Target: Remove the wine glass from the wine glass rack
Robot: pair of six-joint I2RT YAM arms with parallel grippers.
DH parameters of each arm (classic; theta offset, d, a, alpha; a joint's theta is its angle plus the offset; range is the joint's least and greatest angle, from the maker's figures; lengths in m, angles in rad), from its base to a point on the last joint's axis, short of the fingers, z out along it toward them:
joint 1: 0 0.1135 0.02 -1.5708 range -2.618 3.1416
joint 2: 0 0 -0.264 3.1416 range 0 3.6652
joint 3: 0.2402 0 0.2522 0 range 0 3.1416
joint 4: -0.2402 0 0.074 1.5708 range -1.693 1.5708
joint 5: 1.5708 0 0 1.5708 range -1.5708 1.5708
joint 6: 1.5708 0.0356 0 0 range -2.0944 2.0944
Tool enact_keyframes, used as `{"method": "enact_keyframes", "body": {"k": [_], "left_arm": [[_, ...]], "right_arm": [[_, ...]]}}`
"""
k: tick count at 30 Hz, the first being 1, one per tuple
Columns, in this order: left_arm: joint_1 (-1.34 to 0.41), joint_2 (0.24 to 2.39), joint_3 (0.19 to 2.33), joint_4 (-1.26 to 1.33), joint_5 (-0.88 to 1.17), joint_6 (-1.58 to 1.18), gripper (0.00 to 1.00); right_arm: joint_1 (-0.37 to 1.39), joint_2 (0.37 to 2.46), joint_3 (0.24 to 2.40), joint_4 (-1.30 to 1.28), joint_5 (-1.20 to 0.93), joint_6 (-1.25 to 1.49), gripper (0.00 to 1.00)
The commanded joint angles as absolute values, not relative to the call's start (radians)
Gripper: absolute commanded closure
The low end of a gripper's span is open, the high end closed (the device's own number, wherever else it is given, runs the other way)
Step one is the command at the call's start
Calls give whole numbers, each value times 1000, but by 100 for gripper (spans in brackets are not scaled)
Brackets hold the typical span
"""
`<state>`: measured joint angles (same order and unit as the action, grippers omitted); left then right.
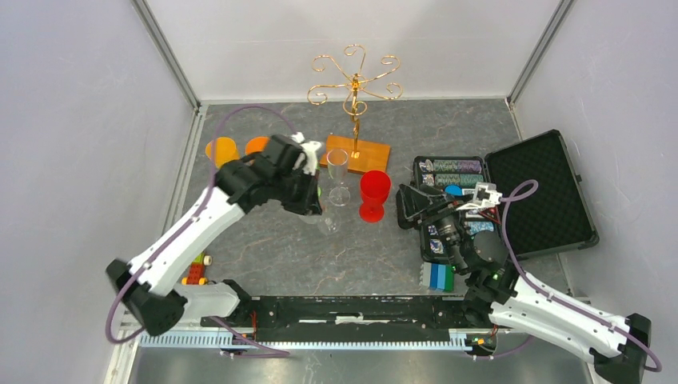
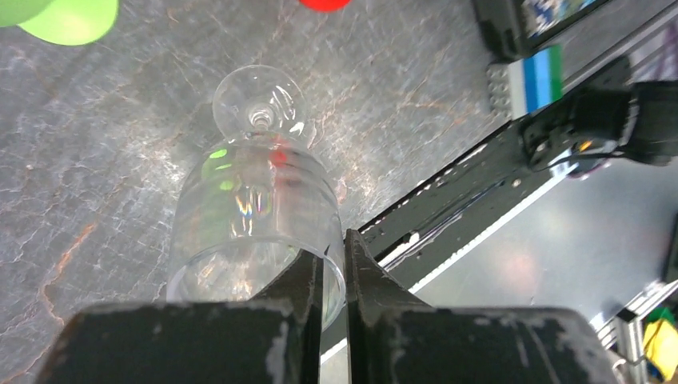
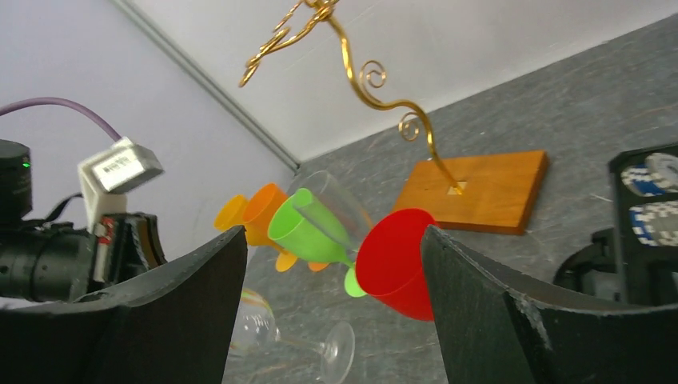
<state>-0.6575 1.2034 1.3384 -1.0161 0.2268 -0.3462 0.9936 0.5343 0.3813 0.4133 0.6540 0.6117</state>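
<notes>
The gold wine glass rack [image 1: 354,80] stands at the back on its orange-brown base [image 1: 357,152]; I see nothing hanging on its scroll arms. My left gripper [image 1: 313,204] is shut on the rim of a clear wine glass [image 2: 256,200], one finger inside the bowl and one outside. The glass tilts, its foot [image 2: 257,100] low over the table; I cannot tell if it touches. It also shows in the right wrist view [image 3: 248,320]. My right gripper [image 3: 332,304] is open and empty, right of the glasses.
A second clear glass [image 1: 338,172] and a red one [image 1: 374,194] stand in front of the base. A green glass [image 3: 308,224] and orange glasses [image 1: 222,150] stand to the left. An open black case of chips [image 1: 512,192] lies on the right, toy bricks [image 1: 196,270] near left.
</notes>
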Motion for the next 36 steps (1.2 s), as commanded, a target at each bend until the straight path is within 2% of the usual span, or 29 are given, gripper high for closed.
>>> {"method": "enact_keyframes", "body": {"k": [1,13,15,21,36], "left_arm": [[-780,1320,1398,-979,113,-318,98],[-1061,1609,1549,-950,51,-371,97],[-1083,1642,1570,-938,45,-376,92],[-1105,1733,1633,-907,81,-364,87],[-1105,1619,1656,-898,8,-318,36]], "right_arm": [[992,465,405,311,770,585,16],[993,365,383,240,861,574,15],[992,361,383,235,861,575,15],[992,353,388,210,866,586,15],[992,321,444,113,900,586,15]]}}
